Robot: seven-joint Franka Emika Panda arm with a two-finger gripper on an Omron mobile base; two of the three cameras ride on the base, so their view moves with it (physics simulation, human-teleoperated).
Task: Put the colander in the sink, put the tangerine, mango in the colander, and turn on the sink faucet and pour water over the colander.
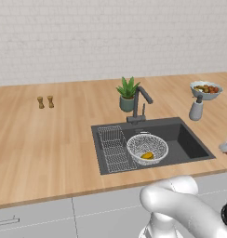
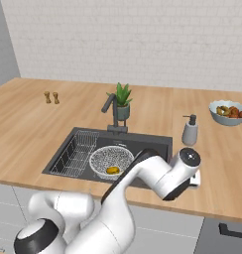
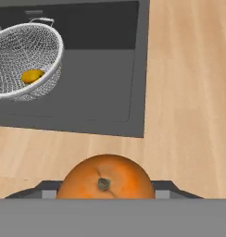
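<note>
While round and orange, the tangerine [image 3: 105, 180] shows a grey-brown stem scar.

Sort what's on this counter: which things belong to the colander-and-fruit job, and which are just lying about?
Job: colander in the sink; mango inside it; tangerine at the gripper, above the counter; faucet.

Lying about: wire rack, plant, soap bottle, fruit bowl, two shakers.
</note>
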